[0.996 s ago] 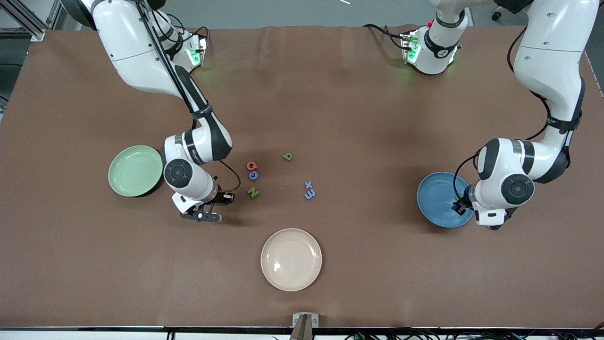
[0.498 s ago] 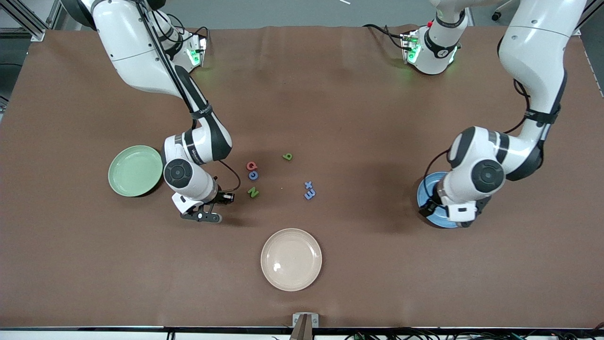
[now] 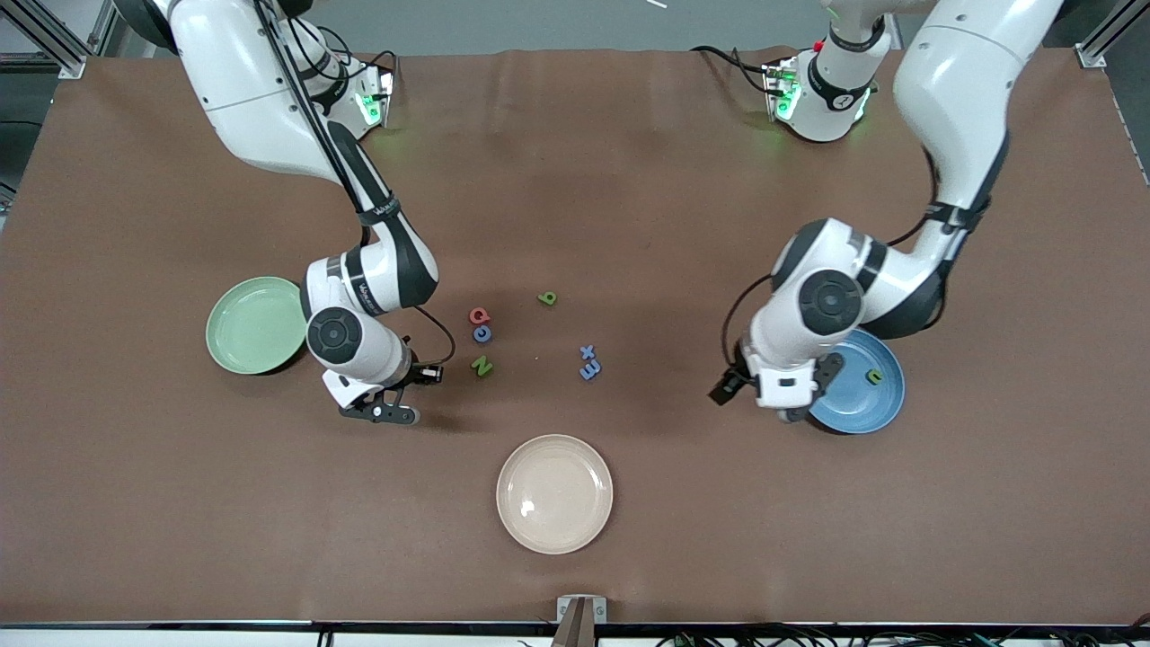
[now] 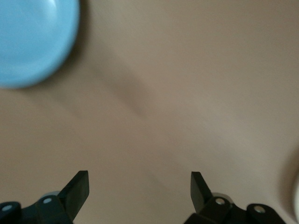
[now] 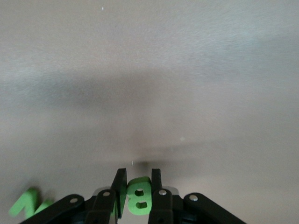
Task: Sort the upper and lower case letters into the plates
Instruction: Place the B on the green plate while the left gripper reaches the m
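- The right gripper (image 5: 135,198) is clamped on a green B (image 5: 138,199), low over the table just beside the mint plate (image 3: 256,325), which lies toward the right arm's end
- That arm's wrist is bent down, its forearm over the plate's rim
- The left gripper (image 4: 139,191), spread wide and empty, hangs over bare table beside the blue plate (image 3: 864,395), which holds a green n (image 3: 872,376)
- Q (image 3: 480,315), C (image 3: 482,334), N (image 3: 482,366), d (image 3: 547,297), x (image 3: 587,351) and m (image 3: 590,368) lie mid-table, between the plates
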Available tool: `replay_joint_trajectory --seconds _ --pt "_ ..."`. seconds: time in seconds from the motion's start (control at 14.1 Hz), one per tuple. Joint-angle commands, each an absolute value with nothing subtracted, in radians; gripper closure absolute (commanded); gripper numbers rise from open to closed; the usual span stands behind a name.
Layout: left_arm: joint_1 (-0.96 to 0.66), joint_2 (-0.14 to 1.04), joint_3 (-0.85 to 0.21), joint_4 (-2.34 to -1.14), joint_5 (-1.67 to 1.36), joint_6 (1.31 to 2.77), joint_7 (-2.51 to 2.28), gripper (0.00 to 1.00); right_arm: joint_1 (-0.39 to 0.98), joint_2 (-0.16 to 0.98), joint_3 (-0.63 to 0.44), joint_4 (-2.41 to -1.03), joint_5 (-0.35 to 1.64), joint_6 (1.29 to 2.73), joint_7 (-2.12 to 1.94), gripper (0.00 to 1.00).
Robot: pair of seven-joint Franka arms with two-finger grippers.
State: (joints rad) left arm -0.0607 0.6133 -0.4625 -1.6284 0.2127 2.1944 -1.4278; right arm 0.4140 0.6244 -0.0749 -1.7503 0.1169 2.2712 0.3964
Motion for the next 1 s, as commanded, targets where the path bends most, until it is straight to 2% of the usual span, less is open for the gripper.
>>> replay_joint_trajectory --seconds 0.0,0.21,0.5,0.71,0.92 --pt "-0.167 0.739 -0.448 -1.462 0.201 2.175 -1.534 0.05 0.362 0.442 -0.069 -1.850 0.141 2.183 0.300 0.97" --pt "-0.262 0.811 -0.427 -1.376 0.202 2.175 -1.571 0.09 0.290 0.300 -0.072 -2.004 0.140 2.195 0.138 0.97" --pt "-0.474 0.914 -0.272 -1.249 0.192 2.181 -1.631 0.12 0.172 0.164 -0.074 -2.181 0.130 2.229 -0.033 0.97" --pt "-0.517 0.953 -0.247 -1.210 0.192 2.181 -1.635 0.13 0.054 0.124 -0.075 -2.267 0.126 2.276 -0.202 0.97" --pt "-0.572 0.979 -0.217 -1.207 0.192 2.181 -1.637 0.18 -0.052 0.132 -0.075 -2.269 0.123 2.286 -0.348 0.97"
